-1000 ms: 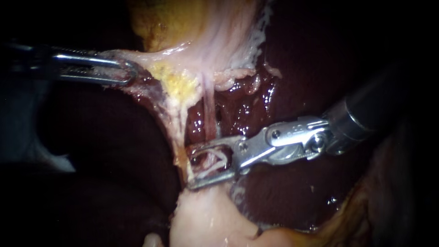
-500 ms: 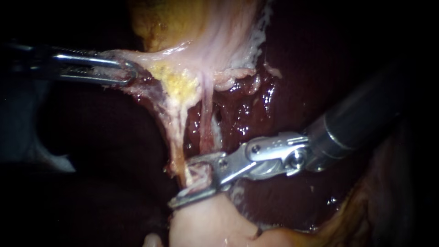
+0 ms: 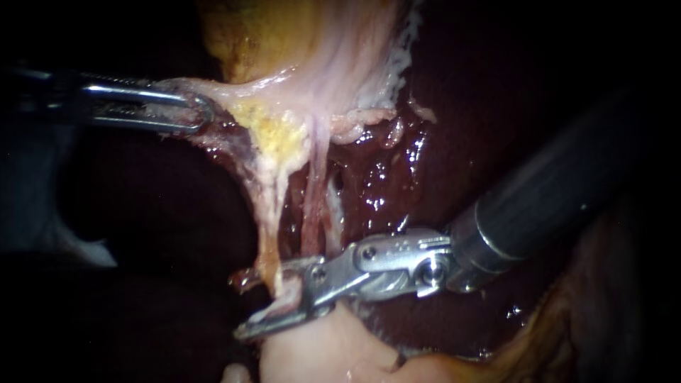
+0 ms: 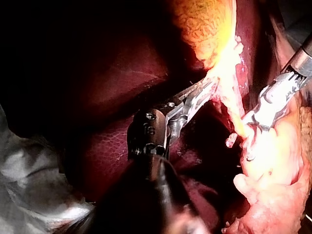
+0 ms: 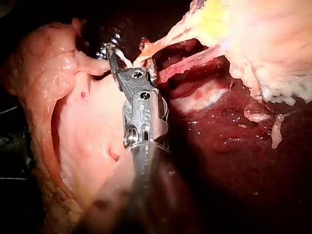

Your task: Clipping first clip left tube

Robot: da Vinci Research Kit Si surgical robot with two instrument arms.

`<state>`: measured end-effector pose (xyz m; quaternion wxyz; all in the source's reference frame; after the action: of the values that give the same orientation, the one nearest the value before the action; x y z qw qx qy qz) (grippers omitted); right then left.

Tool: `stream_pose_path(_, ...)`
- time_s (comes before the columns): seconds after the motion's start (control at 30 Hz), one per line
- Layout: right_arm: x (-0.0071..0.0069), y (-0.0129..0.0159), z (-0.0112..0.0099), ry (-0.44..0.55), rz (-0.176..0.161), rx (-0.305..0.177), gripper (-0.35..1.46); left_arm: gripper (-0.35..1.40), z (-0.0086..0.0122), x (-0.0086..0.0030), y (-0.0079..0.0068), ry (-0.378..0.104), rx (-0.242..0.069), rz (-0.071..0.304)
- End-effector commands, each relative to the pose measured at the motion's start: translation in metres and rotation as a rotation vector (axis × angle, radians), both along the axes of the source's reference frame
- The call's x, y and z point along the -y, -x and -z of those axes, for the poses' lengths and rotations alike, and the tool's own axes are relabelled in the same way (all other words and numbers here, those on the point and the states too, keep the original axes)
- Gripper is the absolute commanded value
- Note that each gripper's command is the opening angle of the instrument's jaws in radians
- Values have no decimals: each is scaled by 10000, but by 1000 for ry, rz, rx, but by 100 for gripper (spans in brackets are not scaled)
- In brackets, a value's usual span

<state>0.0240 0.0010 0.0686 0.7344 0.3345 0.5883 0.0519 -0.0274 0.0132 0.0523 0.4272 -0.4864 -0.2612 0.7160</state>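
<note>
1. Endoscope view shows the left tool (image 3: 188, 113) with its jaws closed on a pale fold (image 3: 234, 91) of tissue below the gallbladder (image 3: 269, 35). I judge that it pulls this fold toward its own side, so the tubes hang stretched and stand free from the liver (image 3: 440, 113) behind them.
2. The right tool (image 3: 248, 305) holds its jaws wide open. The left tube (image 3: 269, 220) passes between the jaws near its lower end. I cannot tell whether both jaws touch it already. I see no clip on this tube.
3. The right tube (image 3: 313, 198) runs down behind the hinge of the right tool, not between the jaws. So the jaws lie beyond it and take only the left tube, which is what the task needs.
4. In my judgement the placing is nearly done, and what remains is to close the jaws and leave the clip.
5. Ahead of the right tool's tips there is dark open room, so the tips can pass fully across the tube.
6. Under the lower jaw the room is small, because a pale lump (image 3: 312, 347) lies just beneath it, perhaps touching. In the right wrist view this lump also lies close along one side of the tool.
7. The risk I see is that the lower jaw catches the lump, or the hinge presses on the right tube.
</note>
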Motion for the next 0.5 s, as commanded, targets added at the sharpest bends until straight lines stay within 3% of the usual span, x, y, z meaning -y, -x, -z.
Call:
stream_pose_path(0.03,1,0,6,-2,1,-5,38,-35,0,0,0,0,0,0)
stream_pose_path(0.23,1,-3,30,-15,4,-20,37,-35,0,0,-1,0,0,0)
stream_pose_path(0.5,5,-3,34,-15,30,-36,33,-35,0,0,-1,0,1,-1)
